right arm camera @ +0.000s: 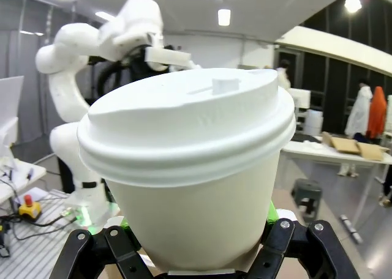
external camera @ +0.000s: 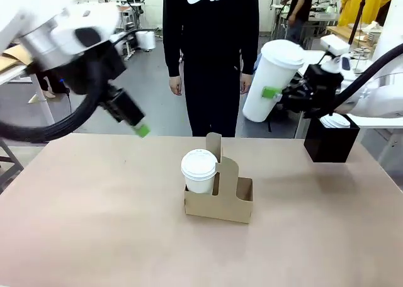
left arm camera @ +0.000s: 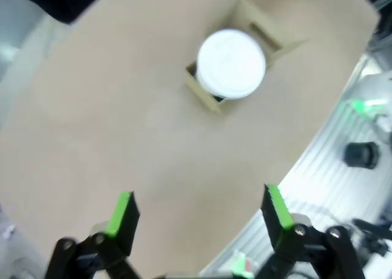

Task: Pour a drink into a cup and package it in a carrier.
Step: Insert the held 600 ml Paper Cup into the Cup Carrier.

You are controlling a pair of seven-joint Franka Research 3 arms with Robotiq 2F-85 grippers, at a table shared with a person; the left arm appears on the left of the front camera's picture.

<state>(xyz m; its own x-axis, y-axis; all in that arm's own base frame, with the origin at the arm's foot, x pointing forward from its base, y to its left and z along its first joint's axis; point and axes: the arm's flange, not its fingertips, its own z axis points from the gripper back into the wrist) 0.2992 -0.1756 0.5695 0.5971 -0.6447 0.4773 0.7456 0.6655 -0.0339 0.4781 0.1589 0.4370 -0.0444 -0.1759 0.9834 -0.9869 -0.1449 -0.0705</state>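
Left gripper [left arm camera: 199, 207]: its 2 green-padded fingers [left arm camera: 122, 215] stand wide apart at the bottom of the left wrist view, with nothing between them. In the front view it hangs in the upper left of the frame, pads pointing down and to the right, above the tan table [external camera: 94, 205] and touching nothing.

Right gripper [external camera: 272, 93]: clamped on the tall white cup [external camera: 267, 73], holding it in the air in the upper right of the front view. 1 green pad lies against the near side of the cup's wall. The cup carries a white lid and is tilted, with the lid toward the upper right and the base toward the lower left. In the right wrist view the cup rises from between the 2 black fingers at the bottom edge, lid uppermost.

The brown carrier [external camera: 236, 202] stands at the centre of the front view, on the table, well apart from both grippers. A shorter lidded cup [external camera: 199, 168] sits upright in its left slot, just beside the upright handle tab. In the left wrist view this cup and the carrier appear from above, in the upper centre.

A black box [external camera: 327, 147] stands at the right of the frame, below the right gripper. A person [external camera: 211, 48] in dark clothes stands at the far side, upper centre, arms hanging.
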